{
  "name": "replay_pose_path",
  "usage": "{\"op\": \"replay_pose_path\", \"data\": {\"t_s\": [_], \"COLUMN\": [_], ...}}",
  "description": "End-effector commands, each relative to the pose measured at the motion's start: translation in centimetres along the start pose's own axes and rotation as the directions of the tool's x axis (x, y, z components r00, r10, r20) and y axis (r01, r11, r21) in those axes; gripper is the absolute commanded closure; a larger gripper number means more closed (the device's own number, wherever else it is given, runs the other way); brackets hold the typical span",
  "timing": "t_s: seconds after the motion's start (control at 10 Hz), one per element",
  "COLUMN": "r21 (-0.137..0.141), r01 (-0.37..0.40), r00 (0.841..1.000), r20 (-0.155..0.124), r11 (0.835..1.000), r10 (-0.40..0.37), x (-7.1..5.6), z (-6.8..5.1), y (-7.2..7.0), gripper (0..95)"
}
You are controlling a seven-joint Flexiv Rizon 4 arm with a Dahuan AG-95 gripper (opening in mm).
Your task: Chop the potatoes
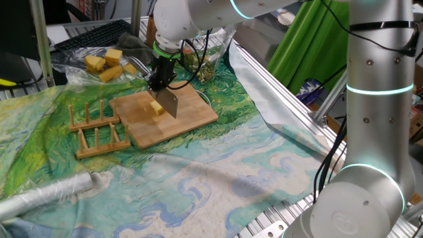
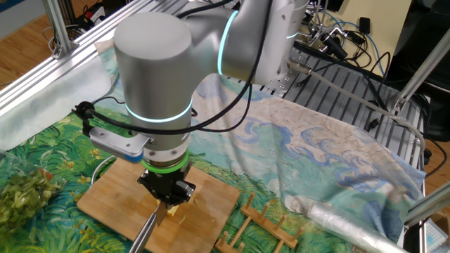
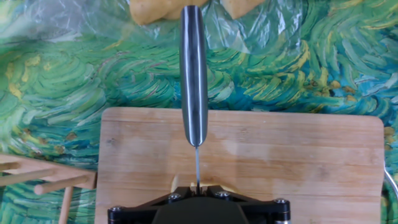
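Observation:
My gripper [image 1: 160,82] is shut on a knife, and its steel blade [image 1: 169,103] stands on edge over the wooden board [image 1: 192,119]. A small pale-yellow potato piece [image 1: 156,108] lies on the board right against the blade. In the hand view the knife handle [image 3: 194,74] points away from me, the thin blade [image 3: 198,163] runs down into my gripper [image 3: 198,185], and pale bits of potato [image 3: 178,182] show on both sides of the blade at the fingertips. In the other fixed view the gripper [image 2: 167,195] hangs over the board [image 2: 116,204].
Larger yellow chunks [image 1: 106,64] lie on clear plastic behind the board. A wooden peg rack [image 1: 96,129] sits left of the board. A rolled plastic bundle [image 1: 46,192] lies near the front. A bag of chopped greens [image 2: 21,190] rests beside the board.

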State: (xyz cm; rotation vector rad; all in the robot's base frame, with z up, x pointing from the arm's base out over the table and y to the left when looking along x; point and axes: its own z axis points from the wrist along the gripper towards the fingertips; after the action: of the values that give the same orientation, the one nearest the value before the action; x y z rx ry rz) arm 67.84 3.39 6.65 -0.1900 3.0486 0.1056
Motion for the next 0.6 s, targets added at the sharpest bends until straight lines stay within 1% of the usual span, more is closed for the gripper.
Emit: {"op": "replay_pose_path", "data": {"t_s": [0.1,0.3,0.6], "r21": [0.002,0.001,0.003], "r01": [-0.004,-0.007,-0.016], "r00": [1.0,1.0,1.0], "r20": [0.006,0.008,0.013], "r11": [1.0,1.0,1.0], "r10": [0.004,0.007,0.016], "x": [0.46,0.78,1.36], "z": [0.0,-0.14,0.09], "y": [-0.02,0.08,0.65], "gripper": [95.0,95.0,95.0]}}
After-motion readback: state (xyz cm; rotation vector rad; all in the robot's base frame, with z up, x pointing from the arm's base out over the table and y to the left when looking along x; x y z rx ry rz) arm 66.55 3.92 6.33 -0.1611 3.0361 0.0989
